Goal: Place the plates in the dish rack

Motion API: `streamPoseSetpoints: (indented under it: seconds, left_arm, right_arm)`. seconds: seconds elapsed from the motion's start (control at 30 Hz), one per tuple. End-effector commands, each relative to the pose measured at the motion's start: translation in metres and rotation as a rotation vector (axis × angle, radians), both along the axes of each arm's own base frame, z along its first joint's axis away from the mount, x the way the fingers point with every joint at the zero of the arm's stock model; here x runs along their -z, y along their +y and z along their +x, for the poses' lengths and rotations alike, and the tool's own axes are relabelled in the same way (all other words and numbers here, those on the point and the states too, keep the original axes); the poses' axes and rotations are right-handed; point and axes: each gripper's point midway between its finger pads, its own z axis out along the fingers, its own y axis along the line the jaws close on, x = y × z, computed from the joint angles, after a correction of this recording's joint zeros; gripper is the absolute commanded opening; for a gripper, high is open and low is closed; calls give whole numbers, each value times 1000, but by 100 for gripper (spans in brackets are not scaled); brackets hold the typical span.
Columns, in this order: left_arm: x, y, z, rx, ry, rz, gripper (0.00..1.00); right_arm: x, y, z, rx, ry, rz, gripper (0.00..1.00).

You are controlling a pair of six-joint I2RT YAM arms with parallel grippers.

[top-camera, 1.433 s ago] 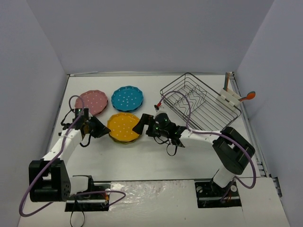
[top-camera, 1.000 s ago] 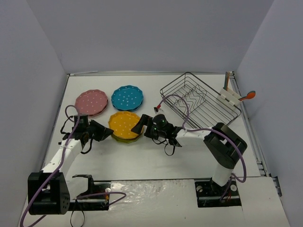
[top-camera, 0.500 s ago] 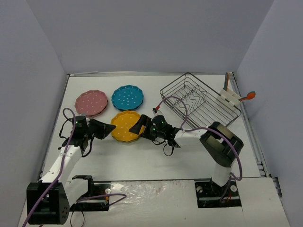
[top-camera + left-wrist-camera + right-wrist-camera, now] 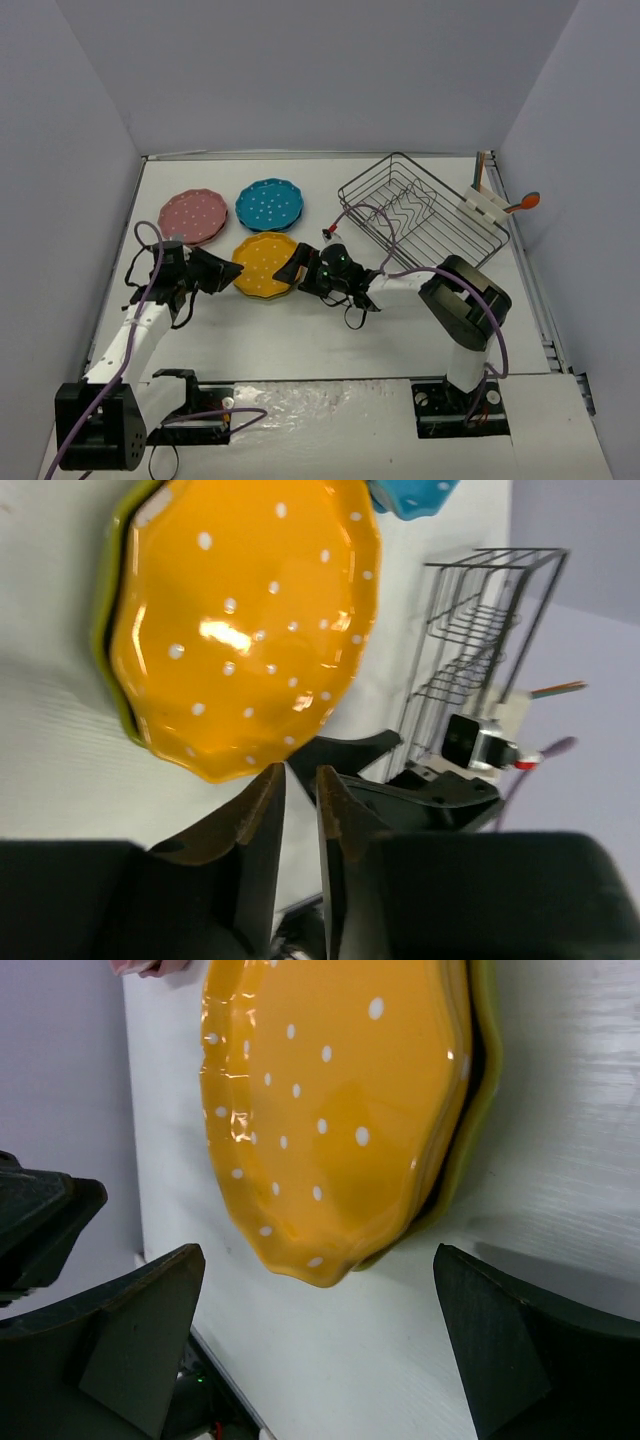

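Top view first: the orange plate (image 4: 262, 266) sits on the left-middle part of the table (image 4: 300, 335). The pink plate (image 4: 193, 217) and the blue plate (image 4: 269, 205) lie flat just behind it, side by side. The dish rack (image 4: 420, 212) is off at the back right, well apart from all three plates. The left gripper (image 4: 225, 272) is up above the orange plate's left edge and the right gripper (image 4: 290, 268) is at its right edge. From up here I can't tell if either one actually touches it.

Left wrist cam: the orange plate turns out to be stacked on a yellow-green plate (image 4: 105, 610), whose rim peeks out along one side. The left pincer's fingers (image 4: 262, 820) are pretty much closed, with just a thin slit between them and nothing in it. The tips are right by the orange rim. The right gripper's dark fingers show just past them, with the rack standing further back.

Right wrist cam: this pincer is spread wide open, with one finger (image 4: 140, 1330) at each bottom corner of the shot. The orange plate's scalloped rim sits in the space between them, and neither finger touches it. A dark gap runs between the orange plate and the yellow-green one underneath. The left gripper is a dark shape at the left edge.
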Motion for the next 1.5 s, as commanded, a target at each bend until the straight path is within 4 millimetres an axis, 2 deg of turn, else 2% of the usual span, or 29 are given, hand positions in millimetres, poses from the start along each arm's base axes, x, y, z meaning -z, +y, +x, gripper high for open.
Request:
streamPoseSetpoints:
  seconds: [0.0, 0.07, 0.1, 0.2, 0.4, 0.57, 0.8, 1.47]
  left_arm:
    - [-6, 17, 6, 85, -27, 258, 32]
    - [-7, 34, 13, 93, -32, 413, 42]
    - [1, 36, 11, 113, 4, 461, 46]
    - [15, 41, 21, 159, 52, 571, 48]
    - [48, 35, 33, 239, 144, 624, 42]
    - [60, 38, 39, 258, 184, 666, 35]
    - [67, 32, 41, 284, 195, 658, 28]
    - [65, 25, 49, 319, 189, 688, 13]
  right_arm:
    - [-41, -18, 21, 57, -167, -91, 96]
    - [-41, -31, 26, 86, -200, -166, 96]
    - [-41, -36, 25, 78, -212, -201, 96]
    - [-41, -54, 30, 109, -256, -292, 96]
    - [-56, -66, 32, 97, -333, -349, 97]
    - [-62, -70, 30, 85, -360, -352, 97]
    - [-62, -69, 29, 72, -366, -342, 97]
    - [-61, -65, 29, 52, -374, -328, 98]
